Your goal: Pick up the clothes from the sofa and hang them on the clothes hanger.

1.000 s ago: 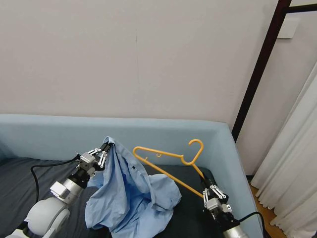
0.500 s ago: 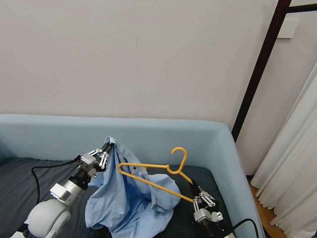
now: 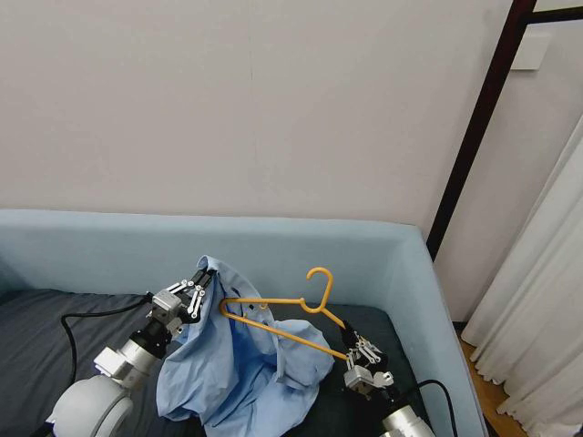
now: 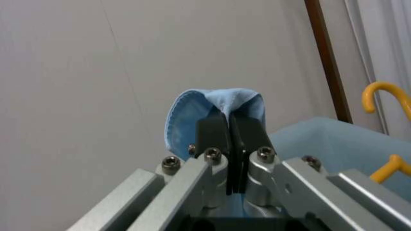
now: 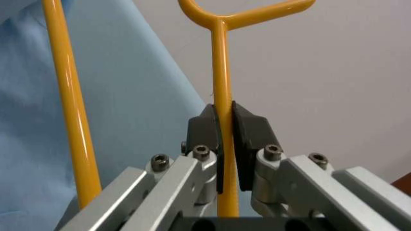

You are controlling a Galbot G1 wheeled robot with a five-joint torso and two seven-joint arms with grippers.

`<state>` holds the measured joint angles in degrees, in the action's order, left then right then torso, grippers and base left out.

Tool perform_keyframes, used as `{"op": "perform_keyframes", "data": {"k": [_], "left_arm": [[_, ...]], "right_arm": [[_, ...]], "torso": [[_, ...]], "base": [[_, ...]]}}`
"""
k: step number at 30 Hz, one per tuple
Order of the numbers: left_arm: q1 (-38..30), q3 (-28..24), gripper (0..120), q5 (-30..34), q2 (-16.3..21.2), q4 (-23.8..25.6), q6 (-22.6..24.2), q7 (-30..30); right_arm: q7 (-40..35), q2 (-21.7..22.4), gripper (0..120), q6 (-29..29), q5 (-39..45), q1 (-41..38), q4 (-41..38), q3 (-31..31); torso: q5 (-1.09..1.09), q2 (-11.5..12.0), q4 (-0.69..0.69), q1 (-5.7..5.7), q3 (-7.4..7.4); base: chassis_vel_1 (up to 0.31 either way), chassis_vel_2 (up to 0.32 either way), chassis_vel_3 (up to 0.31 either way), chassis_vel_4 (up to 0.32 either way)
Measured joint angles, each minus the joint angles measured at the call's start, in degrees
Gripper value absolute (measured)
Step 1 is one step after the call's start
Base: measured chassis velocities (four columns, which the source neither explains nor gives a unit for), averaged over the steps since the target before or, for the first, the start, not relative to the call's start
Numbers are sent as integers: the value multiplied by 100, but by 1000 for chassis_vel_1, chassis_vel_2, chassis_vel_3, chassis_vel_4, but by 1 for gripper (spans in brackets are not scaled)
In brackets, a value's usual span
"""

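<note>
Your right gripper point(image 3: 355, 355) is closed tight on the hanger point(image 3: 284, 333), above the right end of the sofa point(image 3: 91, 241) seat. Farther in, your left gripper point(image 3: 196, 289) pinches the shirt point(image 3: 237, 373), holding one edge up near the sofa back while the rest lies heaped on the seat.

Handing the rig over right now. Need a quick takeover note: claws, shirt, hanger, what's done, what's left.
Left claw: shut on a fold of the blue shirt, holding it raised above the sofa. The rest of the shirt droops onto the dark seat.
Right claw: shut on the orange hanger near one end, hook upward, far end against the raised shirt.
Done: shirt and hanger both gripped, side by side.
Left: get the shirt onto the hanger. I can't tell whether any of it is threaded.
</note>
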<state>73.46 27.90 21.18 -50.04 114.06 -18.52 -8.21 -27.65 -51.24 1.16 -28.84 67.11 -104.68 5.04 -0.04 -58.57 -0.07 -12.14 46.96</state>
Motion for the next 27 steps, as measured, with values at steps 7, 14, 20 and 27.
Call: {"op": "perform_keyframes", "data": {"k": [7, 14, 20, 27], "left_arm": [[-69, -48, 0, -11, -15, -93, -17, -3], [6, -86, 0, -103, -70, -46, -33, -77], [110, -140, 0, -256, -189, -46, -90, -152], [223, -212, 0, -447, -307, -73, -157, -312]], "right_arm": [[-34, 153, 5, -90, 266, 240, -618, 67], [-24, 182, 5, -508, 668, -198, -597, 391], [-15, 156, 5, -830, 1036, -591, -494, 773], [19, 102, 5, -872, 1029, -922, -181, 1051]], "torso": [[-1, 0, -2, 0, 0], [0, 0, 0, 0, 0], [0, 0, 0, 0, 0], [0, 0, 0, 0, 0]], "base": [[0, 0, 0, 0], [0, 0, 0, 0], [0, 0, 0, 0], [0, 0, 0, 0]]}}
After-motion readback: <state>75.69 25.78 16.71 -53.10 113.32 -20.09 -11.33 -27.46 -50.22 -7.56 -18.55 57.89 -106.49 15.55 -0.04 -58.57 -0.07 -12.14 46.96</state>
